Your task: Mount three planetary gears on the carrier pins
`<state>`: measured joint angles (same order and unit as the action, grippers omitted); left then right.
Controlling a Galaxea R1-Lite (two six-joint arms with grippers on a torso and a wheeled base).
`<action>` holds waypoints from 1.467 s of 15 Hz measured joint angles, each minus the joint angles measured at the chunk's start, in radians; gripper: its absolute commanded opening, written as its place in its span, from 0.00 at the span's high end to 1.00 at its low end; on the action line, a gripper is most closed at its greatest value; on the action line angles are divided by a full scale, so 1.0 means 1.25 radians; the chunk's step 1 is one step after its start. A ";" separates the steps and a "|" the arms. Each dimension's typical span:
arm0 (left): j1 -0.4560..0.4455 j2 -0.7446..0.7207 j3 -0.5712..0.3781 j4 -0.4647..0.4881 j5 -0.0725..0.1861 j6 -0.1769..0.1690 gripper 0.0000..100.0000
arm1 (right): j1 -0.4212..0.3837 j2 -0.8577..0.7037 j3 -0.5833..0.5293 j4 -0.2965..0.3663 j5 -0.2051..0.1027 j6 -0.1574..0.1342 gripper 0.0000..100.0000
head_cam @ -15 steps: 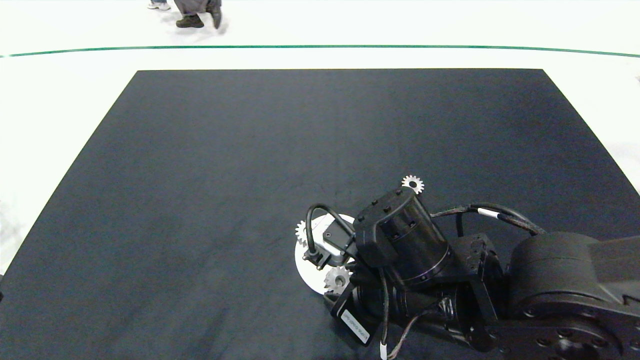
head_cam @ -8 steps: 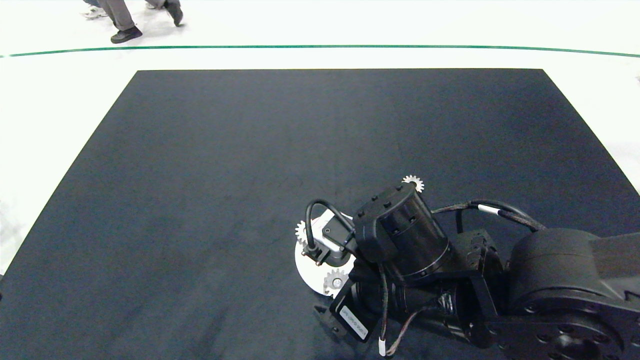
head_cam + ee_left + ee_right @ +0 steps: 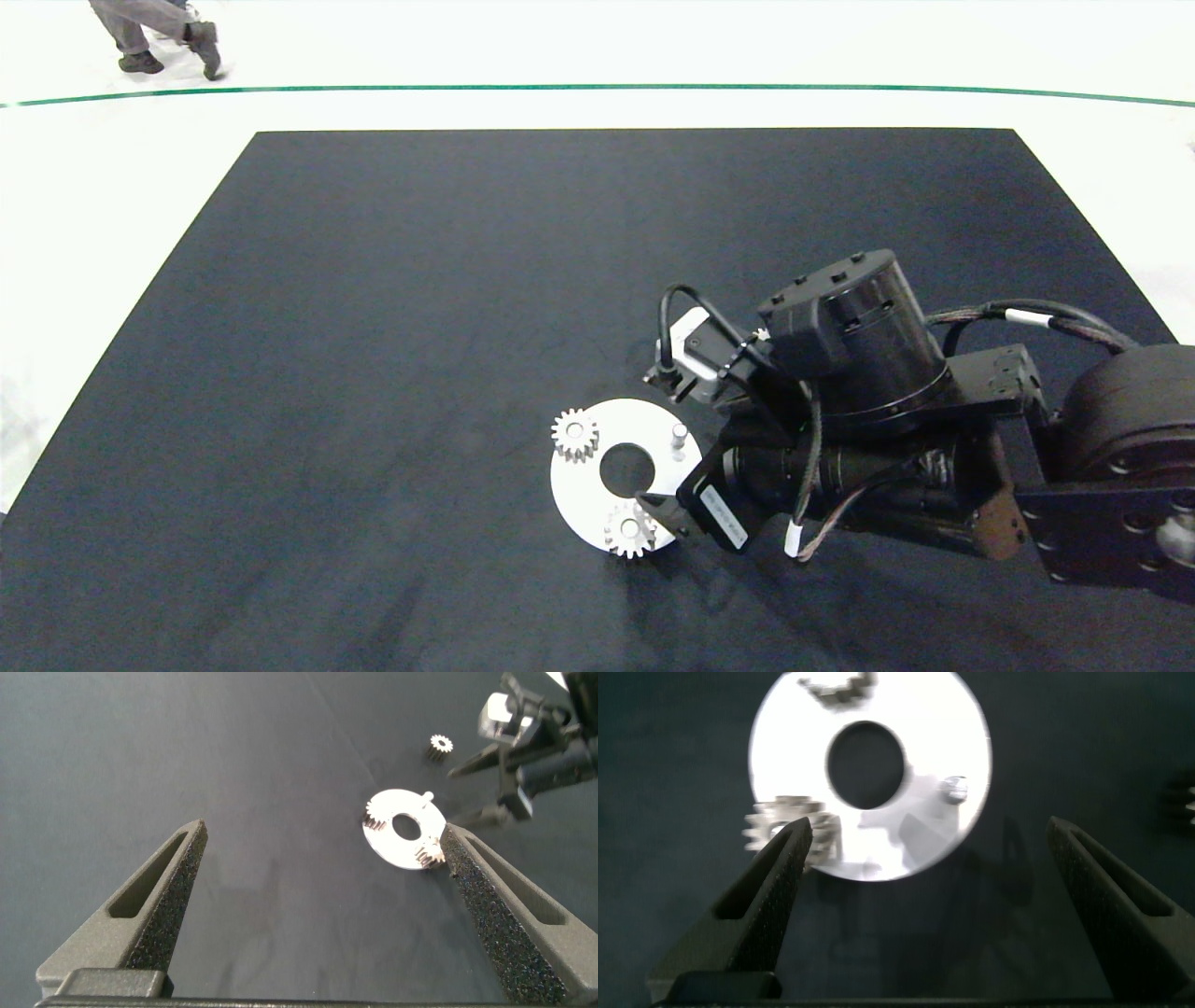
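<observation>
Two of three planetary gears seated on the white disc (image 3: 583, 483); one carrier pin bare.

Gears counted: three. One gear (image 3: 574, 435) sits flat at the disc's left rim and another (image 3: 629, 530) at its near rim, each bore upward on a pin. The third gear (image 3: 439, 745) lies flat on the black mat (image 3: 373, 327), apart from the disc. The bare pin (image 3: 679, 434) stands upright. Right gripper (image 3: 943, 873) hangs over the disc, fingers spread, empty. Left gripper (image 3: 327, 849) is well away, fingers spread, empty.

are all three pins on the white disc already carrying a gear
No, two planetary gears sit on the white disc, while one carrier pin stands bare.
</observation>
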<state>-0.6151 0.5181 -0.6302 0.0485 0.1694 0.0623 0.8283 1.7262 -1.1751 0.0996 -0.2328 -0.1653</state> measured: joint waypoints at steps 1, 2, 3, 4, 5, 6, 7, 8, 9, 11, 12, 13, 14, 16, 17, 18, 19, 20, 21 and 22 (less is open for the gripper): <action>0.000 0.000 0.000 0.000 0.000 0.000 0.00 | -0.014 -0.011 0.000 0.002 0.002 -0.001 0.00; 0.000 -0.001 0.001 0.000 0.000 0.000 0.00 | -0.030 -0.021 0.001 0.003 0.003 -0.001 0.00; 0.000 -0.003 0.001 0.001 0.000 0.000 0.00 | -0.049 -0.029 0.002 0.005 0.004 -0.002 0.00; 0.000 -0.005 0.001 0.008 0.000 0.000 0.00 | -0.072 -0.037 0.003 0.005 0.009 -0.002 0.00; 0.000 -0.010 0.001 0.026 0.000 0.000 0.00 | -0.096 -0.042 0.003 0.003 0.020 -0.003 0.00; -0.001 -0.015 0.001 0.032 0.001 0.000 0.00 | -0.118 -0.046 0.003 0.000 0.031 -0.002 0.00; -0.002 -0.019 0.001 0.034 0.000 0.000 0.00 | -0.141 -0.047 0.001 -0.003 0.042 -0.002 0.00; -0.002 -0.022 -0.001 0.035 0.001 0.000 0.00 | -0.161 -0.047 -0.001 -0.004 0.049 -0.002 0.00; -0.002 -0.024 -0.004 0.035 0.001 0.000 0.00 | -0.176 -0.047 -0.004 -0.009 0.053 -0.002 0.00; -0.002 -0.026 -0.010 0.035 0.001 0.000 0.00 | -0.198 -0.040 -0.006 -0.032 0.060 -0.002 0.00; -0.002 -0.027 -0.012 0.035 0.001 0.000 0.00 | -0.208 -0.034 -0.007 -0.039 0.065 -0.003 0.00; -0.002 -0.028 -0.012 0.035 0.001 0.000 0.00 | -0.222 -0.028 -0.007 -0.046 0.071 -0.003 0.00; -0.002 -0.028 -0.013 0.035 0.001 0.000 0.00 | -0.237 -0.020 -0.007 -0.052 0.078 -0.003 0.00; -0.002 -0.029 -0.013 0.034 0.001 0.000 0.00 | -0.264 -0.004 -0.007 -0.066 0.087 -0.003 0.00; -0.002 -0.028 -0.014 0.034 0.001 0.000 0.00 | -0.277 0.005 -0.007 -0.080 0.089 -0.004 0.00; -0.002 -0.028 -0.014 0.034 0.001 0.000 0.00 | -0.285 0.012 -0.007 -0.087 0.091 -0.006 0.00; -0.002 -0.028 -0.014 0.034 0.001 0.000 0.00 | -0.295 0.019 -0.011 -0.095 0.097 -0.013 0.00; -0.002 -0.028 -0.014 0.034 0.001 0.000 0.00 | -0.305 0.027 -0.019 -0.100 0.100 -0.017 0.00; -0.002 -0.028 -0.014 0.034 0.001 0.000 0.00 | -0.311 0.036 -0.029 -0.104 0.104 -0.017 0.00; -0.002 -0.028 -0.014 0.034 0.001 0.000 0.00 | -0.315 0.043 -0.037 -0.107 0.109 -0.015 0.00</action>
<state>-0.6181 0.4830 -0.6474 0.0913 0.1706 0.0626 0.4347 1.7804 -1.2219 -0.0340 -0.0966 -0.1840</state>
